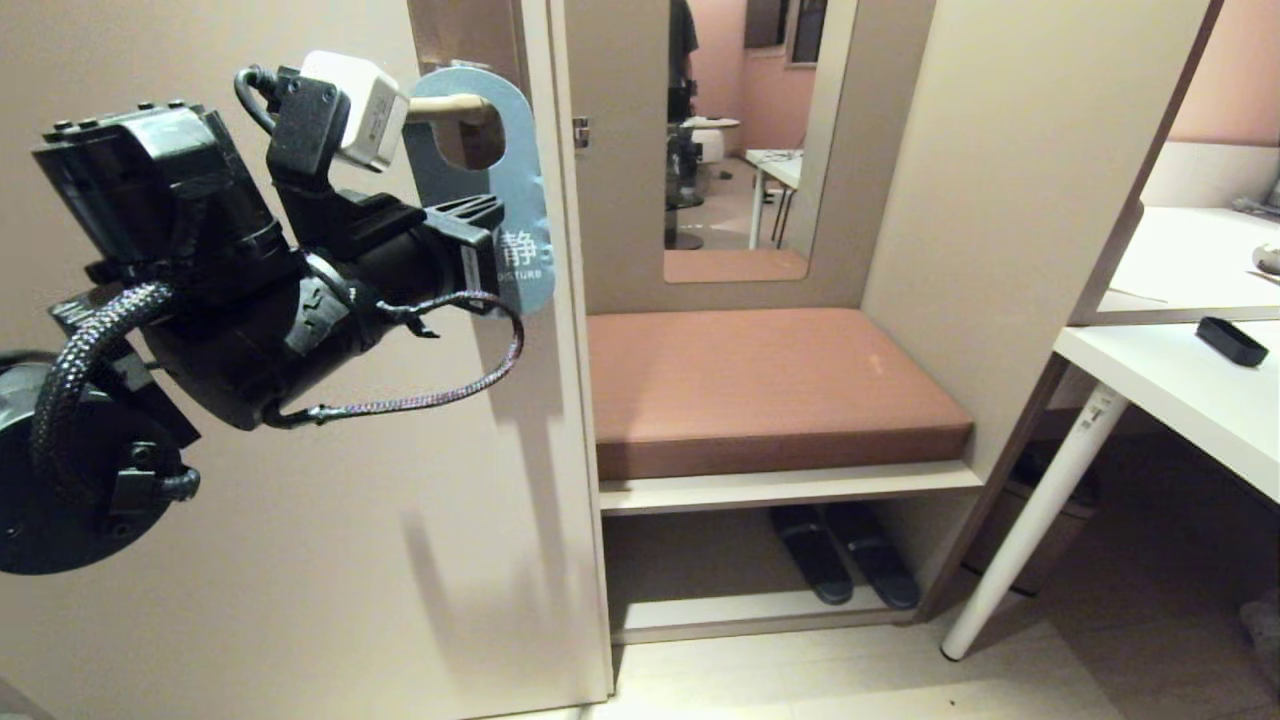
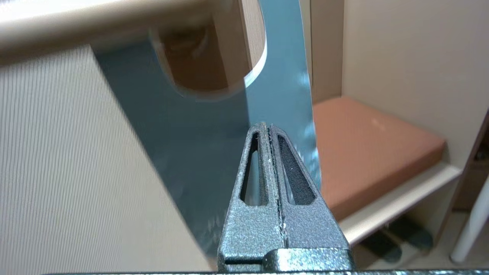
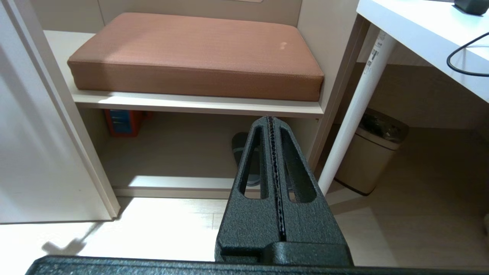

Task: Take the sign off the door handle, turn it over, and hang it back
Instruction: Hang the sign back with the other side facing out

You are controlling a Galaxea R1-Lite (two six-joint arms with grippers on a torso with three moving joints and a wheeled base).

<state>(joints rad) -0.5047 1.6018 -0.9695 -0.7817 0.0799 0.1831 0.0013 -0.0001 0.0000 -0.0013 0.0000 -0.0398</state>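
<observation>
The sign [image 2: 198,152] is a smooth blue card with a light shine. The door handle [image 1: 455,106] looks smooth and cream, half glossy. The left gripper [image 2: 269,128] has rough, grainy dark fingers [image 2: 252,229]. The bench cushion [image 1: 760,385] is matt brown woven cloth. The desk [image 1: 1180,390] is smooth white.

Blue sign [image 1: 515,200] on the door handle [image 1: 450,107], left tool [image 1: 490,240] at its lower half.

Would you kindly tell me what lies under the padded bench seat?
Under the brown cushion an open shelf holds a pair of dark slippers; the right wrist view adds an orange-and-blue box. The right tool hides part of one slipper.
</observation>
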